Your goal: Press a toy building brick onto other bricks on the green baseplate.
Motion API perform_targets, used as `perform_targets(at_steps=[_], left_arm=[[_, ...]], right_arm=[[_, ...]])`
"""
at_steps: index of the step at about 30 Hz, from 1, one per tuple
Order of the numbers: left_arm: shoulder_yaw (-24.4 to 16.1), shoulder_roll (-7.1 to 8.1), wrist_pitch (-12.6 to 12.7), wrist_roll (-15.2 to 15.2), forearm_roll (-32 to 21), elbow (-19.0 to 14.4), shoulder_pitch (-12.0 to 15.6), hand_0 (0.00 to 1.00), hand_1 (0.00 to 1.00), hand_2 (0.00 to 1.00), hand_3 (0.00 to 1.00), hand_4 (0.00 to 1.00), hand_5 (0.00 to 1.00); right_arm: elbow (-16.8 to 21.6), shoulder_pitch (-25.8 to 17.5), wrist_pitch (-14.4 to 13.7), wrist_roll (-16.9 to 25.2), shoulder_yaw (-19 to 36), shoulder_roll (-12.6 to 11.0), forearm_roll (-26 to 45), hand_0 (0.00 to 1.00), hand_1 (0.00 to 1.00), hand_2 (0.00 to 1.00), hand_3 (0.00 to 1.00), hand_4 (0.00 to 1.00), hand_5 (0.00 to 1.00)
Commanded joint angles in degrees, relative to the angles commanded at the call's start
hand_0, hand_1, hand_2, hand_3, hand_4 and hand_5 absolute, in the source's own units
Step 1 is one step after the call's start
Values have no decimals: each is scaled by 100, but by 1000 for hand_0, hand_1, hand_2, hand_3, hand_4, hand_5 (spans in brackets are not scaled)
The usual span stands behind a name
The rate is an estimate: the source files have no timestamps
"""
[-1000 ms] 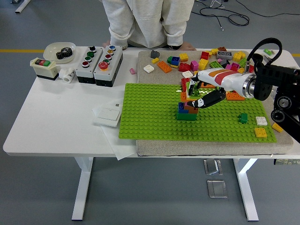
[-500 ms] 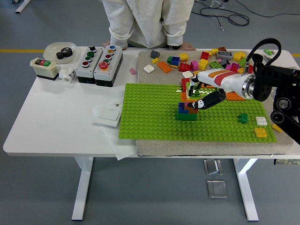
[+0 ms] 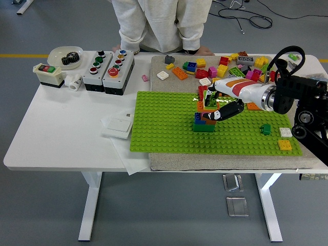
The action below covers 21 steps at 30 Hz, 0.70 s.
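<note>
The green baseplate (image 3: 169, 123) lies on a grey mat in the middle of the table. Near its centre stands a small brick stack (image 3: 204, 123) with a green base and blue, red and orange bricks above. My right hand (image 3: 215, 105), white and orange with black fingers, reaches in from the right and is shut on the top brick (image 3: 209, 104) of that stack. Its thumb (image 3: 225, 111) lies along the stack's right side. The hand hides only part of the top brick. My left arm is out of sight.
Several loose bricks (image 3: 225, 64) lie scattered along the mat's far edge. A small green brick (image 3: 265, 128), a white one (image 3: 285, 131) and a yellow one (image 3: 285, 145) sit at the baseplate's right end. Button boxes (image 3: 107, 64), a bowl (image 3: 65, 54) and a person stand at the far side.
My right hand has barely moved while staying on the stack. The stack and the other bricks have not moved.
</note>
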Motion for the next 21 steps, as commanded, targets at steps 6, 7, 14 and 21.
perform_targets(at_steps=[6,7,14,21], left_arm=[[12,-1,0,1,-17,0,4,866,847,845,642,724,645],[13,-2,0,2,-18,0,4,866,847,845,642,724,645],[15,0,-2,3,-23,0,5,865,847,846,642,724,644],[40,5,-4,5,-48,0,12,866,847,846,641,724,644]], right_arm=[[16,-60,6,-52,61,26,-27,660,654,708,568,781,531],[16,-60,9,-52,63,28,-28,660,654,708,568,781,531],[25,-44,9,-52,105,12,-29,656,654,708,568,781,530],[95,-10,-10,-27,256,-32,-31,654,653,708,569,780,530]])
